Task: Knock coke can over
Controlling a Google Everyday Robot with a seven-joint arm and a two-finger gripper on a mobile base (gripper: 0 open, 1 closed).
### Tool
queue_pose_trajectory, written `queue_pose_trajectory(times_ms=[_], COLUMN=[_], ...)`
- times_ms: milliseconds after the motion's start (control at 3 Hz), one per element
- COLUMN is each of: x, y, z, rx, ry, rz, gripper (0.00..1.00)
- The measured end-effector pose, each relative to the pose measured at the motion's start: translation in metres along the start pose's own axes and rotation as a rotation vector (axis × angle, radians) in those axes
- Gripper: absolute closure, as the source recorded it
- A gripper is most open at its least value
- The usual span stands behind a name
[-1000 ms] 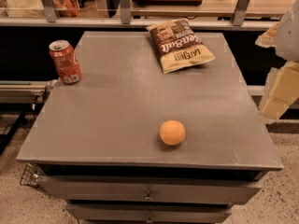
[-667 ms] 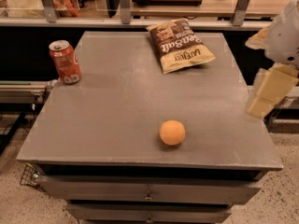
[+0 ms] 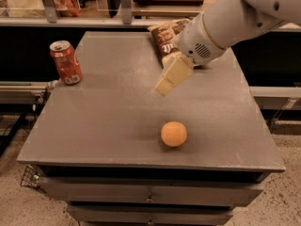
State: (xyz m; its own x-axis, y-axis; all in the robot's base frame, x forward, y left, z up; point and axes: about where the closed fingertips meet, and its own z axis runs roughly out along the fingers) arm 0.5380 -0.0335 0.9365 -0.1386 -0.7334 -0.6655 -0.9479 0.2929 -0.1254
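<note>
The coke can (image 3: 66, 62) is red with white lettering and a silver top. It stands upright near the far left edge of the grey table (image 3: 113, 112). My gripper (image 3: 165, 85) hangs over the middle of the table, well to the right of the can and apart from it. It comes in from the upper right on a white arm (image 3: 225, 22). An orange ball (image 3: 173, 133) lies near the front of the table, below the gripper.
A brown snack bag (image 3: 165, 37) lies at the far side of the table, partly hidden behind my arm. Drawers (image 3: 150, 197) sit under the table top. A counter with clutter runs along the back.
My arm has swung in from the right edge of the view to over the middle of the table, towards the can. The can, ball and bag have not moved.
</note>
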Motion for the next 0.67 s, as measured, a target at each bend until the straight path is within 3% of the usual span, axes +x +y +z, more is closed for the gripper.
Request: queue_pose_trajectory(times_ms=[333,667], x=[0.001,-0.02], y=[0.001,0.001], z=[-0.001,0.021], rx=[-0.003,-0.008], ry=[0.003,-0.096], rz=[-0.002,-0.017], gripper=[0.0,0.0])
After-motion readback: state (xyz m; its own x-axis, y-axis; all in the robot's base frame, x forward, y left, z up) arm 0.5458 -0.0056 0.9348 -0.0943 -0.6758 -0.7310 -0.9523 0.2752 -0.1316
